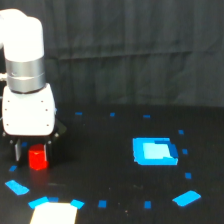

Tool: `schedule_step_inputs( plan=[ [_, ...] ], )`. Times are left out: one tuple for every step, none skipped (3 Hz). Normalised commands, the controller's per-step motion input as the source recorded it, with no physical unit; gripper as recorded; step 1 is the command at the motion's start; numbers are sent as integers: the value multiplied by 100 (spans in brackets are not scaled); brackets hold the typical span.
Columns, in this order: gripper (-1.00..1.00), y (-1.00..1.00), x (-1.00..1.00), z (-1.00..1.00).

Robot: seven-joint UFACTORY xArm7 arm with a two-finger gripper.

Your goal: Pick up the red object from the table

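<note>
The red object (37, 158) is a small bright red stubby block standing on the black table (100, 165) at the exterior view's left. My gripper (33, 151), black fingers under a white wrist body, hangs straight over it. One finger (17, 150) stands to the block's left with a visible gap. The other finger (50, 148) is close against the block's right side. The jaws stand apart on either side of the block, which is narrower than the opening. The block's base appears to rest on the table.
A larger blue rectangular patch (155, 151) lies at the middle right. Small blue tape marks dot the surface, such as one at the right front (187, 198) and one at the left front (17, 187). A white patch (54, 214) sits at the bottom edge. A dark curtain hangs behind.
</note>
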Motion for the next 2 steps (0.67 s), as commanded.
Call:
schedule_step_inputs(
  plan=[
    [-100,-19,24,65],
    [-100,9,42,75]
  ],
)
